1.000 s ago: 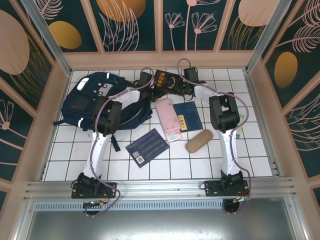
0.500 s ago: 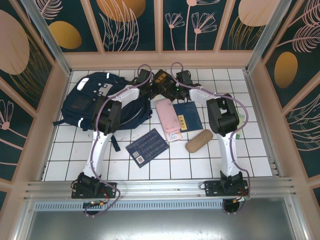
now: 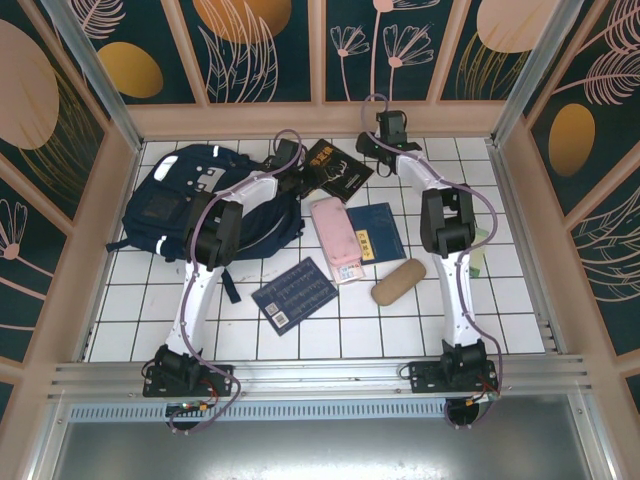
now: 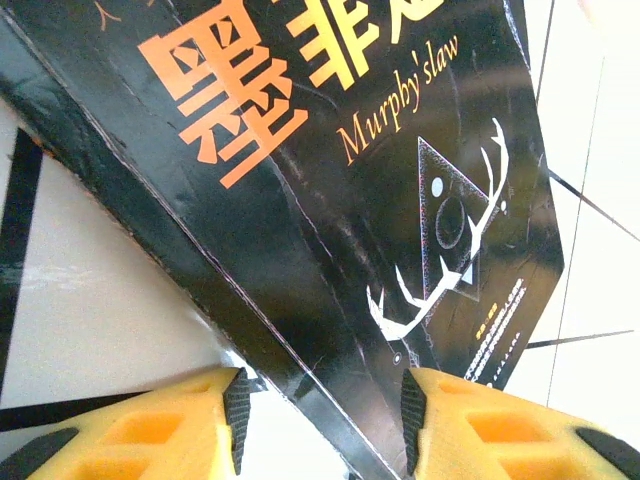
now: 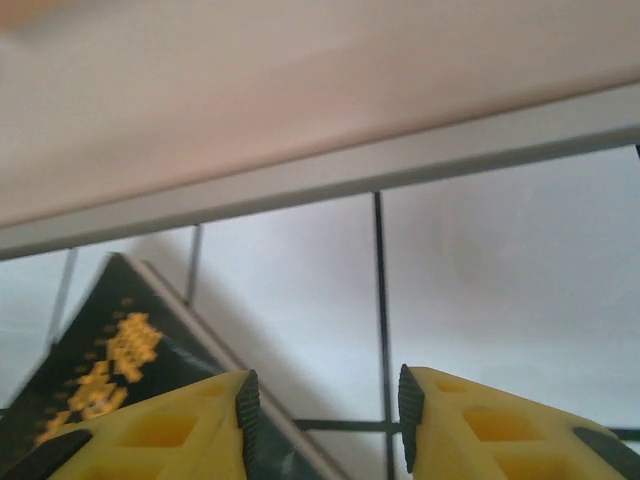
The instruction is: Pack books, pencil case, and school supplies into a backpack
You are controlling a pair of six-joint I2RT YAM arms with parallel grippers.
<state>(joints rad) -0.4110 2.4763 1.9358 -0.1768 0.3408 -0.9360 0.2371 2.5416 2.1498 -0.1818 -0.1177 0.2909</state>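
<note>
left claw (image 4: 320,410) straddles the black book (image 4: 400,200), grip unclear; right claw (image 5: 322,410) parted, empty; top view adds the backpack (image 3: 160,215)

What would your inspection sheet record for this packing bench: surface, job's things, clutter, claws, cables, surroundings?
Surface: white tiles, dark grout.
Job's things: backpack far left; black book beside it; pink case, navy book, grid book, tan pouch mid-table.
Clutter: pale green item at right, partly under the right arm.
Claws: left claw straddles black book's corner, grip unclear; right claw open over tile.
Cables: lilac cables along both arms.
Surroundings: floral panels on three sides.
</note>
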